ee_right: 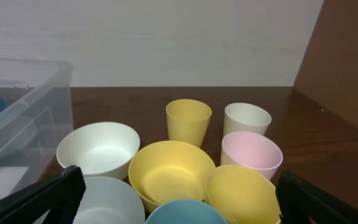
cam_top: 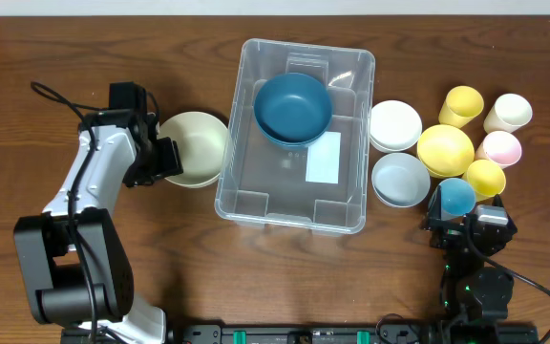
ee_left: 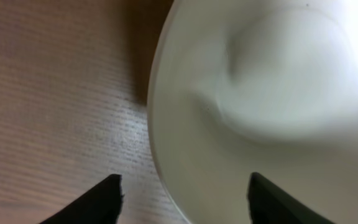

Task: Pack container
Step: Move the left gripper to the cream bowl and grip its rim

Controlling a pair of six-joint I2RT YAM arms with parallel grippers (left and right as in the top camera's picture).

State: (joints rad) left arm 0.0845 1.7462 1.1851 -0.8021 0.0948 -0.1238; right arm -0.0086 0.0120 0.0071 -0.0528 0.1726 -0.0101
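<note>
The container (cam_top: 256,191), a large clear bin, stands mid-table with a dark blue bowl (cam_top: 292,108) in its far end and a white label (cam_top: 324,158) on its base. A pale cream bowl (cam_top: 197,145) sits just left of it. My left gripper (cam_top: 168,159) is at that bowl's left rim. In the left wrist view its jaws (ee_left: 185,186) stand open astride the bowl's rim (ee_left: 157,130), one finger over the table, the other over the bowl's inside. My right gripper (cam_top: 464,218) stands wide open and empty at the near right, in front of a blue cup (cam_top: 456,197).
Right of the container lie a white bowl (cam_top: 395,124), a pale grey bowl (cam_top: 400,179), a yellow bowl (cam_top: 445,149), two yellow cups (cam_top: 461,105) (cam_top: 484,178), a cream cup (cam_top: 509,112) and a pink cup (cam_top: 499,148). The right wrist view shows the container's wall (ee_right: 23,112) at left.
</note>
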